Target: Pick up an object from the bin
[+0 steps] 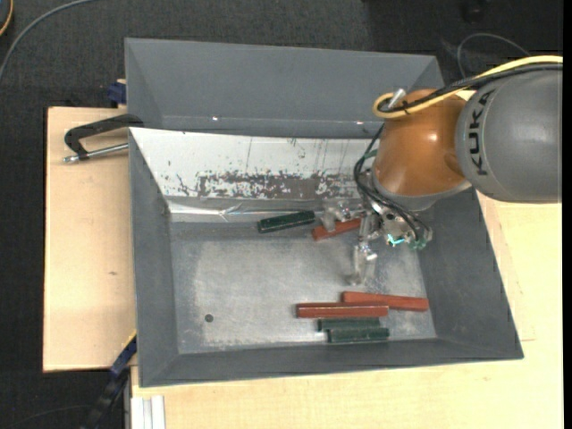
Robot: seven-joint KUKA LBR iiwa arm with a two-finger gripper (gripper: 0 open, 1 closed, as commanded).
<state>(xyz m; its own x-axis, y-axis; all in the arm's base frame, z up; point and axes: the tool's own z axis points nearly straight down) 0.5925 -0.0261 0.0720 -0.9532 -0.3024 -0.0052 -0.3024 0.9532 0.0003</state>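
My gripper (365, 247) hangs below the arm's orange cover at the right of the bin, above the floor near the back wall. Just to its left lies a short orange-red bar (332, 231), with its right end close by the gripper; I cannot tell whether they touch. A dark green bar (286, 223) lies further left along the back wall. In front of the gripper a red bar (385, 303) lies flat on the floor.
Near the front wall lie a longer red bar (341, 311) and two dark green bars (357, 333), side by side. A small dark dot (209, 319) marks the floor at the front left. The arm enters from the right.
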